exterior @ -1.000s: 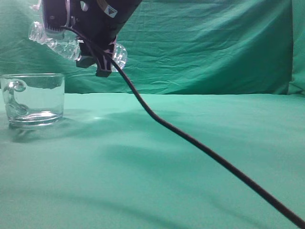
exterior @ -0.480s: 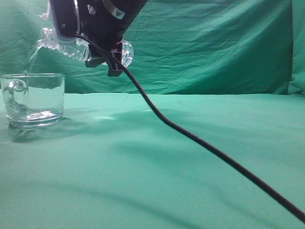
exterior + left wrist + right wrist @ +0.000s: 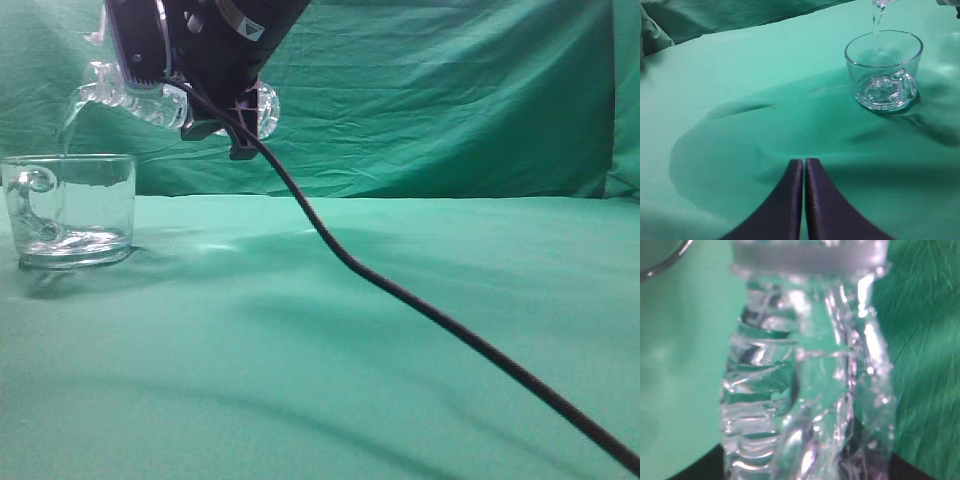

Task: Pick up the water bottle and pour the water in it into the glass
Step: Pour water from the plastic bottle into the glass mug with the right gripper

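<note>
My right gripper [image 3: 185, 75] is shut on the water bottle [image 3: 140, 98] and holds it tipped on its side, neck to the left, above the glass [image 3: 68, 210] at the far left. A thin stream of water [image 3: 68, 125] falls from the neck into the glass. In the right wrist view the bottle [image 3: 805, 380] fills the frame and hides the fingers. In the left wrist view the glass [image 3: 884, 70], handle at its near right, takes the stream of water [image 3: 876, 25]. My left gripper [image 3: 804, 162] is shut and empty, low over the cloth, well short of the glass.
A green cloth [image 3: 400, 330] covers the table and hangs as a backdrop. A black cable [image 3: 420, 310] runs from the right arm down across the cloth to the lower right corner.
The bottle tipped further and moved right, with its neck now over the glass. Water began to pour and still streams into the glass.
</note>
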Robot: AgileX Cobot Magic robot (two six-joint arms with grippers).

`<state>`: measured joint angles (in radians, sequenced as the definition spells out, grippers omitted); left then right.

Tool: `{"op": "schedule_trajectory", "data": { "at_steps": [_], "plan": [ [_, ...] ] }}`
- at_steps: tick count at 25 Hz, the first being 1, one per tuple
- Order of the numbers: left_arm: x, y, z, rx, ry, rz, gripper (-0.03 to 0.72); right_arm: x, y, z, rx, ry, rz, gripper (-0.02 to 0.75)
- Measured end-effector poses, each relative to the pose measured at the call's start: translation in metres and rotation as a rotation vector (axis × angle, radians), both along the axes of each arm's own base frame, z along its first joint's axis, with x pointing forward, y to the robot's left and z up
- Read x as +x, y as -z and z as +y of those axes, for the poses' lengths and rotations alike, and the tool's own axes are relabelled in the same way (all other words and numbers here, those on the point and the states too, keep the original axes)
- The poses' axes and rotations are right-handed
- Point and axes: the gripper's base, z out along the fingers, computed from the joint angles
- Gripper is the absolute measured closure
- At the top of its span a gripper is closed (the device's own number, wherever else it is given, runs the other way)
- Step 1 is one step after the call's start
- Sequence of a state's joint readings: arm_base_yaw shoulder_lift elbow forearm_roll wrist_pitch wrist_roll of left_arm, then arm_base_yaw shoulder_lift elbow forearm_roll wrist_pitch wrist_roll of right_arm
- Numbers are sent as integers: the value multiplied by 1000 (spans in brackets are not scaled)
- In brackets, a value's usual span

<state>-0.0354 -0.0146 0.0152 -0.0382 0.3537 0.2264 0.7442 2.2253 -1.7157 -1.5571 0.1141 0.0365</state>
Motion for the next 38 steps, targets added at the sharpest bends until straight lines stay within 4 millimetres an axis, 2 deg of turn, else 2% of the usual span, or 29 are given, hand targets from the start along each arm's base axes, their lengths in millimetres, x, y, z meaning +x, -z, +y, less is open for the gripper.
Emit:
{"op": "schedule_trajectory", "data": {
  "at_steps": [14, 19, 23, 29, 31, 33, 36, 38],
  "plan": [
    [0, 0, 0, 0, 0, 0, 688, 0, 0, 0, -4, -2, -4, 423],
    [0, 0, 0, 0, 0, 0, 688, 0, 0, 0, 61, 33, 42, 423],
    [0, 0, 0, 0, 0, 0, 688, 0, 0, 0, 198, 109, 140, 423],
    [0, 0, 0, 0, 0, 0, 688, 0, -1, 0, 580, 316, 413, 423],
    [0, 0, 0, 0, 0, 0, 688, -1, -7, -1, 689, 372, 474, 423],
    [0, 0, 0, 0, 0, 0, 688, -1, -22, -5, 818, 442, 523, 423],
    [0, 0, 0, 0, 0, 0, 688, -3, -54, -21, 1021, 609, 547, 423],
    [0, 0, 0, 0, 0, 0, 688, -7, -75, -36, 1095, 736, 527, 423]
  ]
}}
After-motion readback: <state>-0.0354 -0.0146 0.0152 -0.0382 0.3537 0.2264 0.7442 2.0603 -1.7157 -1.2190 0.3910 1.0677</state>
